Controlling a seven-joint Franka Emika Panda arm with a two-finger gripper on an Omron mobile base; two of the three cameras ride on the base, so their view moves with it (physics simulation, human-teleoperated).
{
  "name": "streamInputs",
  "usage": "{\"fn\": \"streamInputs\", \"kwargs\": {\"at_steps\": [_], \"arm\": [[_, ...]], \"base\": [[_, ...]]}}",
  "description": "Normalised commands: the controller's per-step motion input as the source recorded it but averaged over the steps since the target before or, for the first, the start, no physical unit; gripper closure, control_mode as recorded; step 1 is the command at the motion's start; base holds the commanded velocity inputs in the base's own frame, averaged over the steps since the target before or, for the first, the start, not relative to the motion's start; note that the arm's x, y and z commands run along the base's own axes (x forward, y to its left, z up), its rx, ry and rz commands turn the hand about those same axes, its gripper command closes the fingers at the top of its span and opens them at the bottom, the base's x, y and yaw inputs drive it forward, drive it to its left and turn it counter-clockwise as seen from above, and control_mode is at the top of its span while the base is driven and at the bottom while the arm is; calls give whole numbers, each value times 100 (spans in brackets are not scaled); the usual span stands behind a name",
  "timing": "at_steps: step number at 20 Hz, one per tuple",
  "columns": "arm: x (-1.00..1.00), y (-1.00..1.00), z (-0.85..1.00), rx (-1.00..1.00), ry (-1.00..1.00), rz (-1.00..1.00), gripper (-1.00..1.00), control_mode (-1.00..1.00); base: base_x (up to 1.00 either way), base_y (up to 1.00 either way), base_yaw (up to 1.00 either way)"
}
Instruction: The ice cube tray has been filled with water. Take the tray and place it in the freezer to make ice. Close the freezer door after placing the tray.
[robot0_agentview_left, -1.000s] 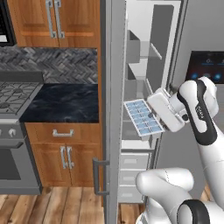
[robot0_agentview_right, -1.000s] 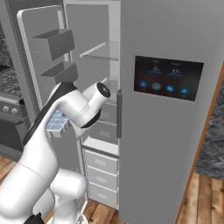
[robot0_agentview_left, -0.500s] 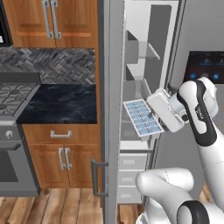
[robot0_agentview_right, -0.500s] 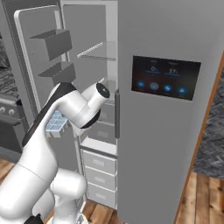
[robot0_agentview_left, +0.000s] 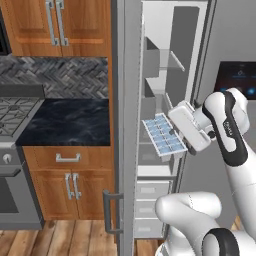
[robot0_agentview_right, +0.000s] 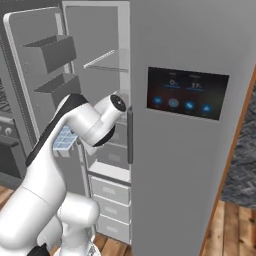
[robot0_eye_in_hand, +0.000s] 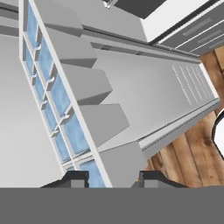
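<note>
Holding tray (robot0_agentview_left: 163, 135) at open freezer (robot0_agentview_left: 165, 75), jaws clamped on its near end.
Gripper (robot0_eye_in_hand: 111, 177) grips the tray tilted, blue water (robot0_eye_in_hand: 61, 98) cells showing, in front of the white shelves. Freezer door (robot0_agentview_right: 42, 85) stands swung wide; drawers (robot0_agentview_right: 107, 200) lie below; dark panel (robot0_agentview_right: 187, 92) on the other door.

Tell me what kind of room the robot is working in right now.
A home kitchen, by the look of it: a tall steel fridge with one door open, wooden cabinets over a dark stone counter, and a gas stove at the left.
</note>
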Motion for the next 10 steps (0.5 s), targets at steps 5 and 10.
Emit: {"fn": "streamInputs", "kwargs": {"at_steps": [5,10], "arm": [[0,0,0,0,0,0,100,100],[0,0,0,0,0,0,100,100]], "base": [[11,-3,-2],[0,-1,-9]]}}
